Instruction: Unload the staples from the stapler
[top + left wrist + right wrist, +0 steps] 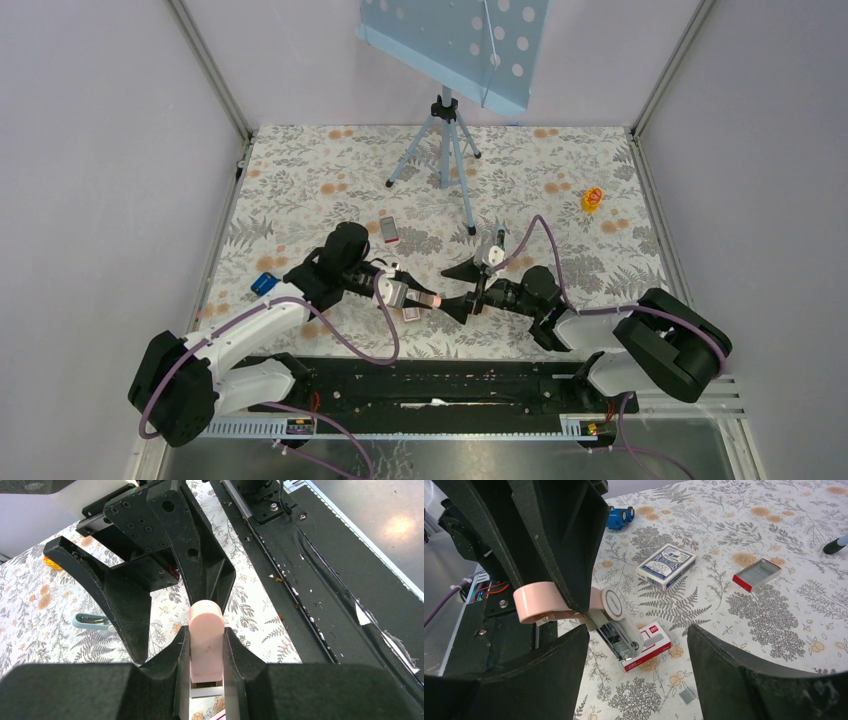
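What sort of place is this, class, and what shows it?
Probably a robotics lab cell: left arm and right arm bolted side by side, plain enclosing walls, a tripod on the floral cloth.

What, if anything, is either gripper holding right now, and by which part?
The left gripper clamps the small pale-pink plastic stapler by its sides, rounded end protruding; the right gripper is open and empty.

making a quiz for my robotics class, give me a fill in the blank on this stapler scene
1. The jaws shut on the stapler belong to the ___ arm.
2. The right gripper has its jaws ___.
3. The patterned box on the table is white and ___.
Missing words: left; open; blue.
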`<state>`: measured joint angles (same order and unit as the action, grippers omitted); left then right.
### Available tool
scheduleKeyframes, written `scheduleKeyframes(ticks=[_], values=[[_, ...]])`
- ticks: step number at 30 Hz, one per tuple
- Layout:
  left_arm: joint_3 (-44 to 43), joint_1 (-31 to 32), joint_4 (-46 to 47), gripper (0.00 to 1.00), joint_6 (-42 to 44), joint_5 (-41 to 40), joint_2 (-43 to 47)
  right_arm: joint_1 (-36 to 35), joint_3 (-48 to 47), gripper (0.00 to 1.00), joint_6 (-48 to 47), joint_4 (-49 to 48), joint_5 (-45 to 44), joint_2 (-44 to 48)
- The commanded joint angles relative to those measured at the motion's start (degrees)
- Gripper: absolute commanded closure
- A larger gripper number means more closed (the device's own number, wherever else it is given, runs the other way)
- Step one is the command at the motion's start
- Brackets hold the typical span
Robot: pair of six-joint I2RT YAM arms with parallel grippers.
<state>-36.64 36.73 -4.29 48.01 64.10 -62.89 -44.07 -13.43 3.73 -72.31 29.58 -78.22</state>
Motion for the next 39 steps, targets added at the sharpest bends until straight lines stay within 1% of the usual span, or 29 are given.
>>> scheduleKeyframes(ticks=[1, 18, 23, 26, 30, 35, 39], values=[[-0.9, -0.4, 3.3, 1.00, 0.4, 3.3, -0.1, 0.5, -2.7, 0.22, -1.4, -5.5, 0.4, -1.8], [-0.7, -0.4, 3.8, 1.00, 0.1, 4.1, -0.3, 0.5, -4.0, 0.23, -3.1, -6.1, -2.6, -6.4], [-0.5, -0.4, 3.8, 1.00, 0.0, 4.2, -0.2, 0.5, -4.3, 0.23, -3.2, -6.2, -2.9, -6.4], [-0.5, -0.4, 3.5, 1.00, 0.2, 4.0, -0.2, 0.5, -3.6, 0.23, -3.5, -6.3, -3.0, -5.5], [-0.7, -0.5, 2.4, 1.00, 1.1, 3.7, -0.3, 1.0, -2.0, 0.23, -3.5, -5.8, -3.6, -1.6], [-0.6, -0.4, 2.3, 1.00, 1.2, 3.8, -0.1, 1.8, -2.8, 0.24, -6.2, 0.0, -6.5, 0.8], [-0.6, -0.4, 2.3, 1.00, 1.4, 3.8, 0.1, 2.1, -3.2, 0.23, -6.6, 0.8, -4.4, 0.6]])
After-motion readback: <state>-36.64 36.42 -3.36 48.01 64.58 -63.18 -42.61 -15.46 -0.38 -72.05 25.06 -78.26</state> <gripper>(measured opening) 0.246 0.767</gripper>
